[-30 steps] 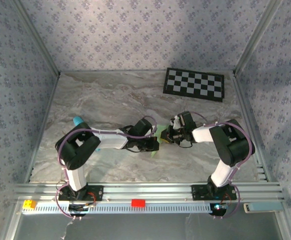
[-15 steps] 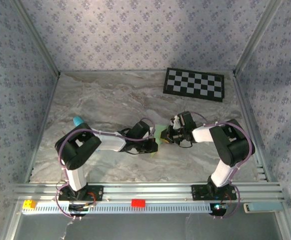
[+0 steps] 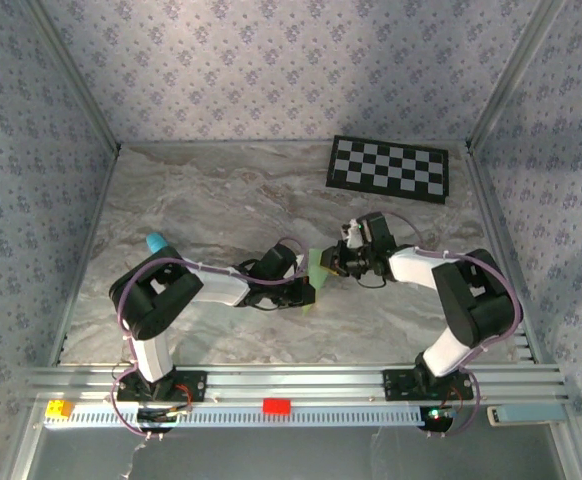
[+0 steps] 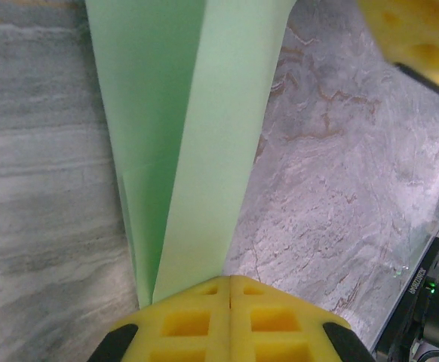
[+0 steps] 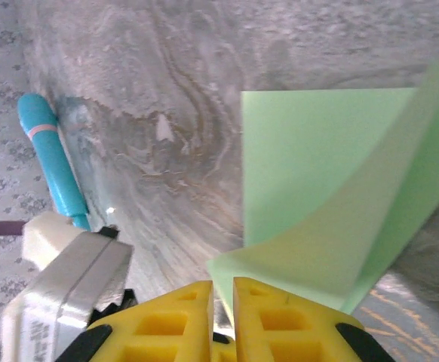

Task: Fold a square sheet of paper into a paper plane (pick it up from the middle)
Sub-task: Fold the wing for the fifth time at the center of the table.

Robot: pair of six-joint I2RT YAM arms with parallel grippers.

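sheet point(image 4: 204, 136) is light, floppy, creases easily. left gripper point(image 4: 229, 280) clamped on its folded edge. right gripper point(image 5: 233, 283) fingers nearly together at a flap, hold unclear. best pinched near creases.

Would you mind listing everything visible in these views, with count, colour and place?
paper: one, pale green, folded, mid-table between the grippers
stick: one, cyan, left side of the table by the left arm
checkerboard: one, black and white, far right of the table
yellow block: one, yellow, left end of the near rail
red block: one, red, middle of the near rail
table: one, grey marble, under everything
left gripper: one, yellow fingers, shut on the paper
right gripper: one, yellow fingers, at the paper's edge, grip unclear
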